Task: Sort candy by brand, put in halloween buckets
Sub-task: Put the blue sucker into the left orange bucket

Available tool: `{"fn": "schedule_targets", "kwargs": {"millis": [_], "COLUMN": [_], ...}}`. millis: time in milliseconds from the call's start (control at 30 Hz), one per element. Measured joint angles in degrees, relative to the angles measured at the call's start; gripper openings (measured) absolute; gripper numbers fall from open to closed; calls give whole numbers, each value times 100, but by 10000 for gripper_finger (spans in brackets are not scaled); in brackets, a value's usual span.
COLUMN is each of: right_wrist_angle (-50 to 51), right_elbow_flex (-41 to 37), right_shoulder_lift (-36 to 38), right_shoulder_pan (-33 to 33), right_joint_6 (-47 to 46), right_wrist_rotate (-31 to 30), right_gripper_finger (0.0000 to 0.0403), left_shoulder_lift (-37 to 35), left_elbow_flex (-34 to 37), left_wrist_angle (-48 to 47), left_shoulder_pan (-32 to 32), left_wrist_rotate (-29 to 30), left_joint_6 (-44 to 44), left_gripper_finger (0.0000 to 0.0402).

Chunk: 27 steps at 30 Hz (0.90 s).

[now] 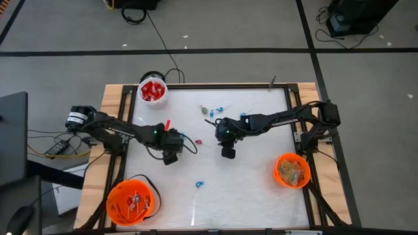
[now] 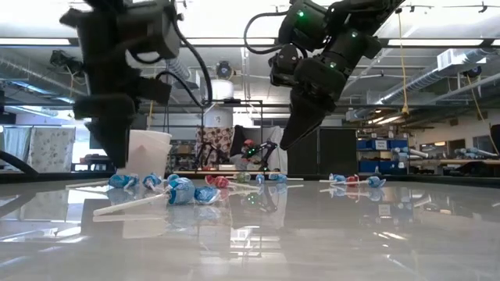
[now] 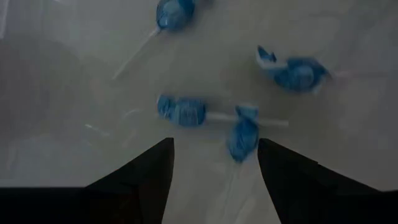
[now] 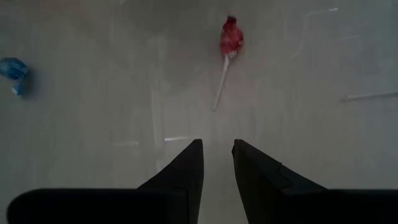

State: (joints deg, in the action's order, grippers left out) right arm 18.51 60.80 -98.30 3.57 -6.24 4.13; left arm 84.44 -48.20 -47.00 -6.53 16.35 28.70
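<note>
From my seat it's a workshop-type room: grey floor (image 1: 215,26) crossed by dark tape lines (image 1: 196,51), cables (image 1: 163,46) trailing over it. Looking level, I get ceiling strip lights (image 2: 234,40), exposed ducts (image 2: 461,58), and blue bins on shelving (image 2: 375,144) at the back. White glossy table (image 2: 312,242) reflects everything.

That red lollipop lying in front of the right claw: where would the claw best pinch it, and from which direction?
Probably on the wrapped head of the red lollipop, coming straight down from above. It lies flat on the table with bare surface all round, and the head is the bulkiest part; the thin white stick gives little to pinch. The right claw has only a narrow gap between its fingers.
</note>
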Motion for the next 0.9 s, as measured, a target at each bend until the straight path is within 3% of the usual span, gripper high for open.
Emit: {"fn": "schedule_targets", "kwargs": {"millis": [233,400,767,900], "right_wrist_angle": [16,-144,-340,-338], "right_elbow_flex": [-184,-189,-189,-189], "right_shoulder_lift": [0,0,0,0], "right_shoulder_pan": [0,77,186,188], "right_joint_6": [0,-18,-109,-111], "right_wrist_rotate": [1,3,71,71], "right_gripper_finger": [100,100,100,100], "left_shoulder_lift": [0,0,0,-15], "left_elbow_flex": [554,639,640,592], "left_wrist_angle": [1144,1271,1134,1116], "left_shoulder_pan": [128,130,130,128], "left_wrist_rotate": [-371,-468,-498,-489], "left_joint_6": [-318,-574,-606,-555], "left_gripper_finger": [239,230,92,67]}}
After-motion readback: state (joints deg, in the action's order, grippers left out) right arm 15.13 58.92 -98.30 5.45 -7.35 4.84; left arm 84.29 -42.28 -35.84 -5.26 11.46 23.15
